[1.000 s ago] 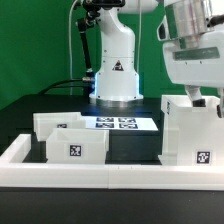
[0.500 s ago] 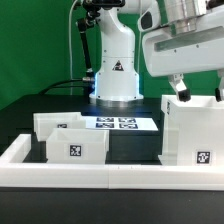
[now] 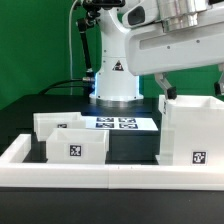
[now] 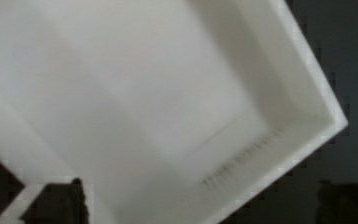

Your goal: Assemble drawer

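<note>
white case [image 3: 190,128] with a black-and-white square tag [image 3: 196,156]. white trays [image 3: 66,134], the front one tagged alike. white marker board [image 3: 118,123] printed with black squares. black table [image 3: 135,146], white rail [image 3: 100,178], green backdrop [image 3: 35,50], white arm [image 3: 118,48].

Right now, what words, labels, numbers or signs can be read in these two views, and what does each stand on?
Words, brands, numbers: none readable in either view.
Dark triangle sign on the arm's base: too small to read.
Square black-and-white tags, pattern only, no text: one on the front tray, one on the tall case, several on the marker board.
Wrist view: blurred, no text.
</note>
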`<state>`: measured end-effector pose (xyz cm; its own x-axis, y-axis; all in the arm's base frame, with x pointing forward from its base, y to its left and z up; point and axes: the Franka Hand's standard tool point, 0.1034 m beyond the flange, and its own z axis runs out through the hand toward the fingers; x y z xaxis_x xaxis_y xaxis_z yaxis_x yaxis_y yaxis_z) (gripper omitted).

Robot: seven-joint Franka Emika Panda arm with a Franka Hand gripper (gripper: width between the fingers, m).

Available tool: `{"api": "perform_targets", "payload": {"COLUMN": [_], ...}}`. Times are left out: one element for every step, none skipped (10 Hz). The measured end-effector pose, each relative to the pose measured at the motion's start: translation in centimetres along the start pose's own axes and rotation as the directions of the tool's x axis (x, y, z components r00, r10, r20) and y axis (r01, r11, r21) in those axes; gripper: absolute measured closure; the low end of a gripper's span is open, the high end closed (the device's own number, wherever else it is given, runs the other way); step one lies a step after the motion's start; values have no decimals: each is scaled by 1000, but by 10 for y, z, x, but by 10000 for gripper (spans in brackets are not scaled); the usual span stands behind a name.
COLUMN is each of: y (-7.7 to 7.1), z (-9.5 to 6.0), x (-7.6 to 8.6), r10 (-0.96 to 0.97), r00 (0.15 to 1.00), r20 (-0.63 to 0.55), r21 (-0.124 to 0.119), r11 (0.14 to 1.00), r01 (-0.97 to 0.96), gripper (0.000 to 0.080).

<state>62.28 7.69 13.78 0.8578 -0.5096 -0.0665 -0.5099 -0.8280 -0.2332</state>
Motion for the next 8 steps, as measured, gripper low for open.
{"api": "perform_targets", "payload": {"y": [-4,-5,-1,7,7,6,10,22], "z": [-5,-8,-11,-12,-11,-10,-10,-8], "x": [-4,-4,1,7,6,5,6,5], "r10": [-7,-6,-49,-103,-93,-113,-160,-300], "r00": [1000,1000,999,994,995,993,987,954], "r20": [-4,-7,-15,-30,-29,-28,-27,-18], "r21": [5,7,8,9,8,8,3,-7], "r11": [1000,1000,999,995,996,994,987,954], "r01": [7,6,49,104,94,113,160,300], "gripper": [151,151,151,151,151,151,151,151]}}
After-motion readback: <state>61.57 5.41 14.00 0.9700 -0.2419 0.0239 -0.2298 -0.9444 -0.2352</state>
